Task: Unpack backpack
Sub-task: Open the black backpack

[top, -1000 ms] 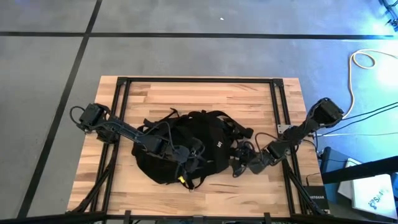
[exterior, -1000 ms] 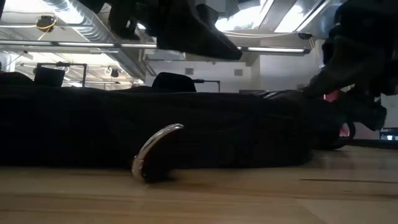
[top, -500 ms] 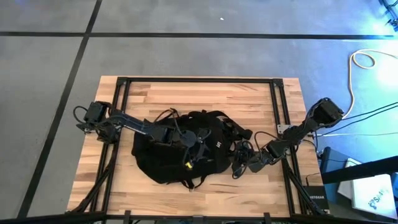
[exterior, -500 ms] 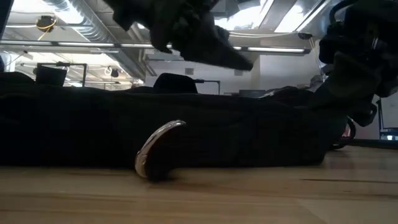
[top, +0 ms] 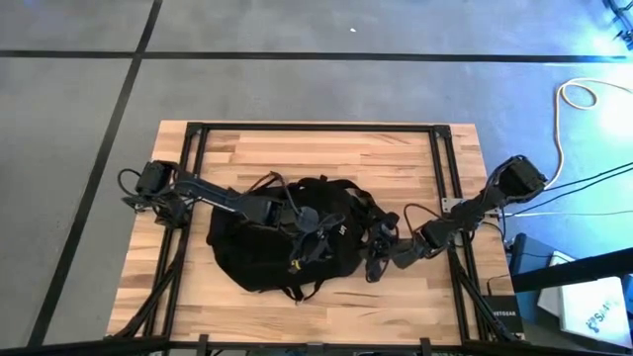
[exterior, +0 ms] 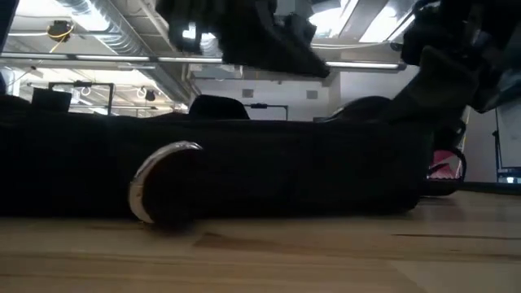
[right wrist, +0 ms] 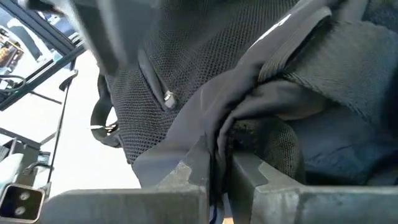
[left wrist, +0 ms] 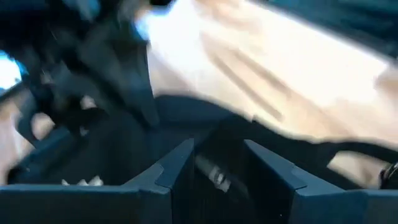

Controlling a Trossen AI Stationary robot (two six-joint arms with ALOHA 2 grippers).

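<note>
**Grippers Meet at the Backpack**

Backpack [top: 272, 247] lies flat mid-table, straps [top: 381, 220] spilling toward the right arm. The right gripper [right wrist: 217, 171] is clamped on a fold of its black fabric. The left gripper [top: 309, 229] hovers over the pack, fingers [left wrist: 177, 171] partly apart, holding nothing visible.

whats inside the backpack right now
Nothing inside shows. The large black soft fabric backpack lies flat on the wooden table, its contents covered by fabric. The right gripper is shut on a fold at its edge; the left gripper is over its middle.
</note>
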